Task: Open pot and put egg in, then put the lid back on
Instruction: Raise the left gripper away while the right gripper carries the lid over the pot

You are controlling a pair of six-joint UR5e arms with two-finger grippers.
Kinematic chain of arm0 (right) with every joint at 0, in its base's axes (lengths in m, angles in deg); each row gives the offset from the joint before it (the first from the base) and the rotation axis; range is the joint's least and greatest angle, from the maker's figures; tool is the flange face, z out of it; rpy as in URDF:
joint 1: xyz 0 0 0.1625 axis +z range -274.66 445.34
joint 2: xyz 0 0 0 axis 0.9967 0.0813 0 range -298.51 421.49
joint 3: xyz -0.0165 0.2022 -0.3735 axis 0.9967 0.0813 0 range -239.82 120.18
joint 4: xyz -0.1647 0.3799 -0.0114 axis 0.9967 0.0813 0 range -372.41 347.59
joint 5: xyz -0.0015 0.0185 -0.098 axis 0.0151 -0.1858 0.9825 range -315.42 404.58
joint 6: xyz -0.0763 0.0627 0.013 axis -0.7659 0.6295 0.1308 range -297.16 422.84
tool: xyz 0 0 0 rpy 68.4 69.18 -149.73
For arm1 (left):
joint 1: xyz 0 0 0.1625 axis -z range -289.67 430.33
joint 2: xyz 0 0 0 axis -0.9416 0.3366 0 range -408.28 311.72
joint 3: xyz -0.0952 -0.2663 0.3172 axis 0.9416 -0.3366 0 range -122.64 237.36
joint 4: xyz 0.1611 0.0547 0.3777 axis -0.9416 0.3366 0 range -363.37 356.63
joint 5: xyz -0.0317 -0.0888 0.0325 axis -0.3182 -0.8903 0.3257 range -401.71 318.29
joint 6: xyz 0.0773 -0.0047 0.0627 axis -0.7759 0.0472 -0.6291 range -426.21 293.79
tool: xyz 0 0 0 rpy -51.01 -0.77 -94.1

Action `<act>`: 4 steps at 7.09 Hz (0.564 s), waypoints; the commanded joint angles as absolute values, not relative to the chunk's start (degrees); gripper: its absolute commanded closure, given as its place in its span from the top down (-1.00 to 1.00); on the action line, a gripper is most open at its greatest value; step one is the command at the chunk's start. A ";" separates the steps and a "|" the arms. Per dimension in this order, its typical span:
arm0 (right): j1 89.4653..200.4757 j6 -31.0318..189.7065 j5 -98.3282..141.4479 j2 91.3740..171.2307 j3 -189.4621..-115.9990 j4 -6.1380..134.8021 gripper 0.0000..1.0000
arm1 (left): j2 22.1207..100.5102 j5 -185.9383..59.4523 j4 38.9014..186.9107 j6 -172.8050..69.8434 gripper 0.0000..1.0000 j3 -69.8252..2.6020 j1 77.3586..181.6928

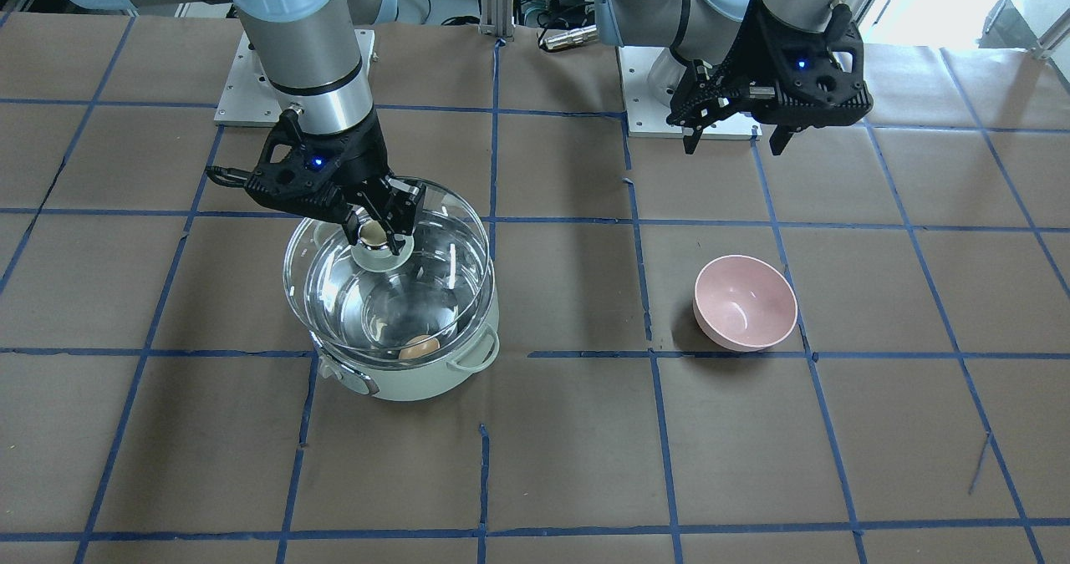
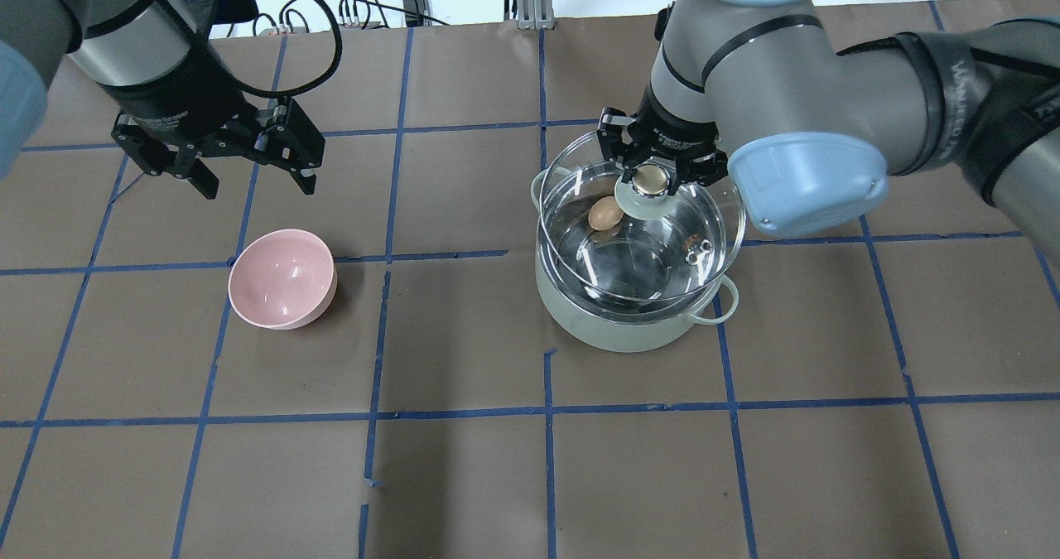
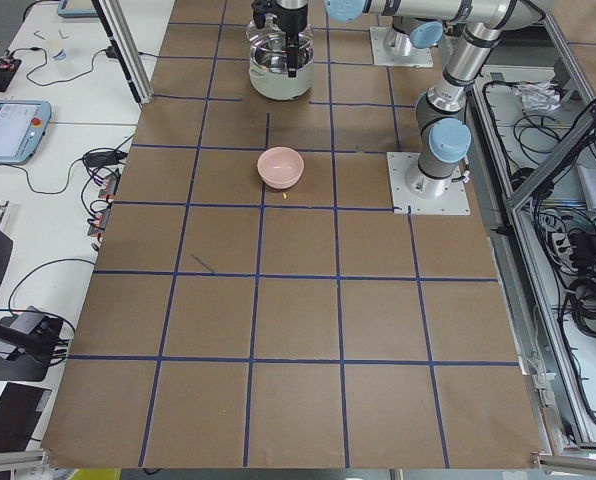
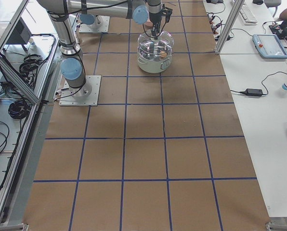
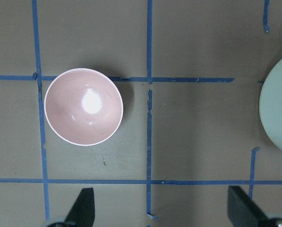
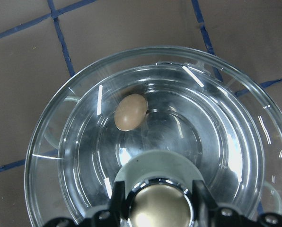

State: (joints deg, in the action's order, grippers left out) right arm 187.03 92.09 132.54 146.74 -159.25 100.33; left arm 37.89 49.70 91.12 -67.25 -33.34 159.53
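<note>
The mint-green pot (image 2: pixel 629 334) stands on the table, also in the front view (image 1: pixel 418 384). The tan egg (image 2: pixel 605 213) lies inside it, seen through the glass (image 1: pixel 419 348) (image 6: pixel 130 112). My right gripper (image 2: pixel 653 180) (image 1: pixel 380 231) is shut on the golden knob (image 6: pixel 162 213) of the clear glass lid (image 2: pixel 712 219). It holds the lid over the pot's opening, slightly offset toward the robot's right side. I cannot tell whether the lid touches the rim. My left gripper (image 2: pixel 257 186) (image 1: pixel 734 148) is open and empty, above the table behind the pink bowl.
A pink bowl (image 2: pixel 281 279) (image 1: pixel 745 302) (image 5: pixel 83 107) sits empty on the robot's left half of the table. The brown table cover has blue tape grid lines. The pot's edge shows at the right of the left wrist view (image 5: pixel 280 109).
</note>
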 commanded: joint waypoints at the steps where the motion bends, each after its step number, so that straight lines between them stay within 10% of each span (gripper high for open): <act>1: 187.47 92.02 131.60 146.57 -160.72 101.23 -0.41 | 37.50 51.71 91.73 -69.71 1.00 -33.43 159.45; 4: 187.47 89.66 129.66 145.70 -160.90 102.10 -0.41 | 37.33 49.71 91.20 -69.29 1.00 -33.52 159.19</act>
